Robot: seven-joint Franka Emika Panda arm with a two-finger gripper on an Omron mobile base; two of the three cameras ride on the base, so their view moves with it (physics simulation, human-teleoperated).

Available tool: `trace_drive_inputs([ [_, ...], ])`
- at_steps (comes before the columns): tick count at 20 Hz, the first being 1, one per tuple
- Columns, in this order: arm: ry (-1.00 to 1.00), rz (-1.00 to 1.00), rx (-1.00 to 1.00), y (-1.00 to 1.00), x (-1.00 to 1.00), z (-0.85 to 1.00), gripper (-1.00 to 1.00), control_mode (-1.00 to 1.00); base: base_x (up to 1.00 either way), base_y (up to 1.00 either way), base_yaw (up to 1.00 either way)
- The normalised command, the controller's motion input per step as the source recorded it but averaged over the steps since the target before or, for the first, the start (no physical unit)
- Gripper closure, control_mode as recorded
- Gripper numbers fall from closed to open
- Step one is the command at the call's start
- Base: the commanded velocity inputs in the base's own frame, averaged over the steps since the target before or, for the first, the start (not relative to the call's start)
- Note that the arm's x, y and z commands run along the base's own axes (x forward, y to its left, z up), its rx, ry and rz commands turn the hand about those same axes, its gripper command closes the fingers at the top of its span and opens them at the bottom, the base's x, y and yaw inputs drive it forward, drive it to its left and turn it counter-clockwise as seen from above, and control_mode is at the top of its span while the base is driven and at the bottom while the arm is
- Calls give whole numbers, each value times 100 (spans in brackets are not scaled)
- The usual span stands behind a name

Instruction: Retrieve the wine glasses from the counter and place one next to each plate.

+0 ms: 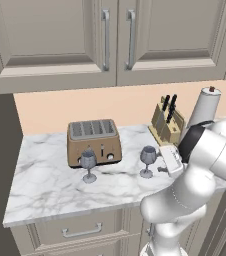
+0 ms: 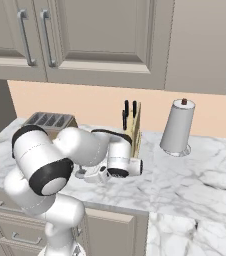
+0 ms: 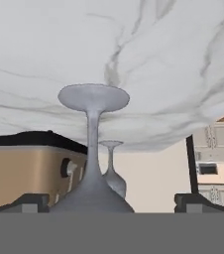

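gripper at near glass, jaws wide, nothing held.
gripper (image 1: 161, 161) is level with the near glass (image 1: 147, 160) on the counter (image 1: 45, 185), just right of it; in the hand view the fingertips (image 3: 30, 202) stand either side of its bowl, apart from it. far glass (image 1: 88, 165) stands upright in front of the toaster (image 1: 93, 141). knife block (image 1: 166, 122) and paper roll (image 1: 203, 108) at the wall.
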Motion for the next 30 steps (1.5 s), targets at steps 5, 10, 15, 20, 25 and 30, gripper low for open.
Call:
trace_drive_inputs([
  [5, 9, -12, 0, 1, 6, -11, -100, -100, 0, 0, 0],
  [10, 14, -9, 0, 13, 6, -11, -100, -100, 0, 0, 0],
  [15, 6, 0, 0, 20, 0, 0, -100, -100, 0, 0, 0],
  [20, 15, -2, 0, 16, 20, -28, -100, -100, 0, 0, 0],
  [25, 11, -7, 0, 18, 32, -32, -100, -100, 0, 0, 0],
  [30, -3, -9, 0, 6, 1, -1, 100, -100, 0, 0, 0],
])
